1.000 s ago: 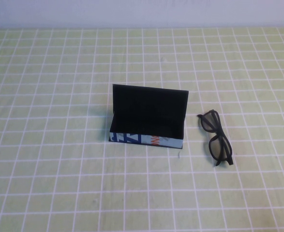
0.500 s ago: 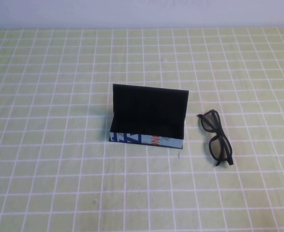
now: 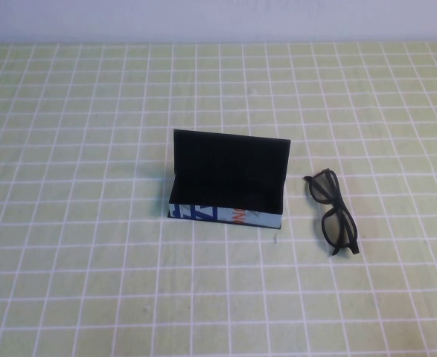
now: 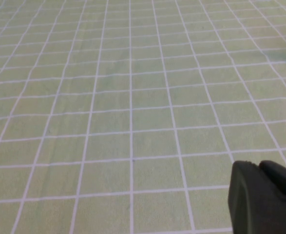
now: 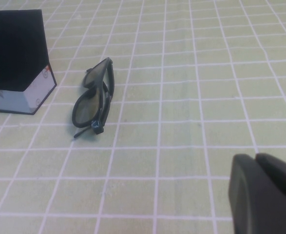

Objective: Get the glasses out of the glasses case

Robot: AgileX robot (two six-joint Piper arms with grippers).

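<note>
Glasses (image 3: pixel 333 213) out, folded on the cloth (image 3: pixel 91 223) just right of the open case (image 3: pixel 229 182). Task seemingly done, hence right gripper (image 5: pixel 264 195) pulled back, closed, empty; left gripper (image 4: pixel 262 197) parked, closed, empty.

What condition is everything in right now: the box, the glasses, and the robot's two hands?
glasses case: lid open and standing upright, black inside shows nothing in it.
glasses: folded, lying on the tablecloth beside the case on the robot's right, apart from it.
right hand: shut, holding nothing, back from the glasses.
left hand: over bare cloth, holding nothing.
</note>
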